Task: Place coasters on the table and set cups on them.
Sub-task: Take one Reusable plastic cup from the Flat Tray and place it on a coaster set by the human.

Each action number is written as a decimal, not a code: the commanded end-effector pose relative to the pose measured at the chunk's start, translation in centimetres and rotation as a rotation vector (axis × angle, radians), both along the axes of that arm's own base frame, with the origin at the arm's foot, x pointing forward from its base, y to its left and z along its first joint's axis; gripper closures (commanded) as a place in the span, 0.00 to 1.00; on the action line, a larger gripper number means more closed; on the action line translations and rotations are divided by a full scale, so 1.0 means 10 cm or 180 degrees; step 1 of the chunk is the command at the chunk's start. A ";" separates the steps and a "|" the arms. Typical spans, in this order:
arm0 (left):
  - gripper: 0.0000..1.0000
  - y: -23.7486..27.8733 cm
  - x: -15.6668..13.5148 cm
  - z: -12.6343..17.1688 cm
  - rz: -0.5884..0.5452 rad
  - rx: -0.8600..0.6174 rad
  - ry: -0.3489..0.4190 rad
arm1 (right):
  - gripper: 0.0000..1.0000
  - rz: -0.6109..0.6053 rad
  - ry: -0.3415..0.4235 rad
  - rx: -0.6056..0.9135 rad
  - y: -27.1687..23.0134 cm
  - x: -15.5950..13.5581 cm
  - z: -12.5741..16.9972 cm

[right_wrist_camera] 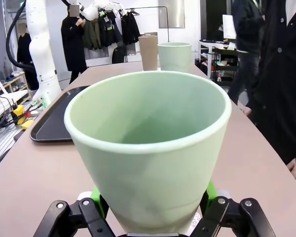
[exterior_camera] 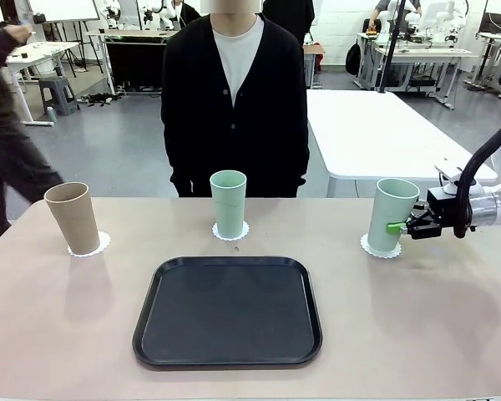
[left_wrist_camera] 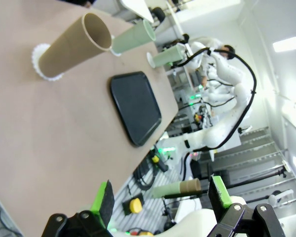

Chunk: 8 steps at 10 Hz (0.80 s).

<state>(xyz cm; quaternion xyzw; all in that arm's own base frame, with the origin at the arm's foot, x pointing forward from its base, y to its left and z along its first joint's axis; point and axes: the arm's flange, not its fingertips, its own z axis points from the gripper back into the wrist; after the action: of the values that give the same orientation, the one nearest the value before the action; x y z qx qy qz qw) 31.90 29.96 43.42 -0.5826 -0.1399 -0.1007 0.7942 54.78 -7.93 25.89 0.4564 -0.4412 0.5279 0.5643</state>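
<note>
Three tumblers stand upright in a row along the far half of the beige bench (exterior_camera: 451,334), each on its own scalloped white paper doily, so the layout looks all but finished. The light brown cup (exterior_camera: 73,218) sits on the left coaster (exterior_camera: 98,246), one mint cup (exterior_camera: 229,204) on the middle coaster (exterior_camera: 231,235) in front of the standing person, and the second mint cup (exterior_camera: 392,215) on the right coaster (exterior_camera: 370,247). The right gripper (exterior_camera: 398,226) comes in sideways at that last cup's lower half, low enough to steady the tapered body; its green-padded fingers (right_wrist_camera: 210,191) flank the wall on both sides, and I judge they pinch it, though contact is hard to confirm. The cups look matte and smooth, wider at the rim than the base, the doilies thin and flat. A black tray (exterior_camera: 228,355) with rounded corners lies bare nearer the robot. The left gripper (left_wrist_camera: 160,195) hangs off the bench, fingers spread around nothing
</note>
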 end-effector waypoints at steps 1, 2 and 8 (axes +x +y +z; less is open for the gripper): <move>0.00 -0.01 -0.01 0.02 0.0038 0.0020 0.0025 | 0.16 0.0065 -0.0066 -0.0071 0.00 0.07 -0.02; 0.00 -0.01 -0.01 0.02 0.0038 0.0020 0.0025 | 0.16 0.0061 -0.0052 -0.0074 -0.01 0.08 -0.04; 0.00 -0.01 -0.01 0.02 0.0038 0.0020 0.0025 | 0.16 0.0012 0.0024 -0.0106 -0.06 0.16 -0.08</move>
<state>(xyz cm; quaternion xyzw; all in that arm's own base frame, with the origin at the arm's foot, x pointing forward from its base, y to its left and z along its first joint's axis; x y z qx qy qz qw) 31.90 29.96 43.42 -0.5826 -0.1398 -0.1007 0.7942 55.64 -8.39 25.16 0.4504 -0.4393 0.5292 0.5693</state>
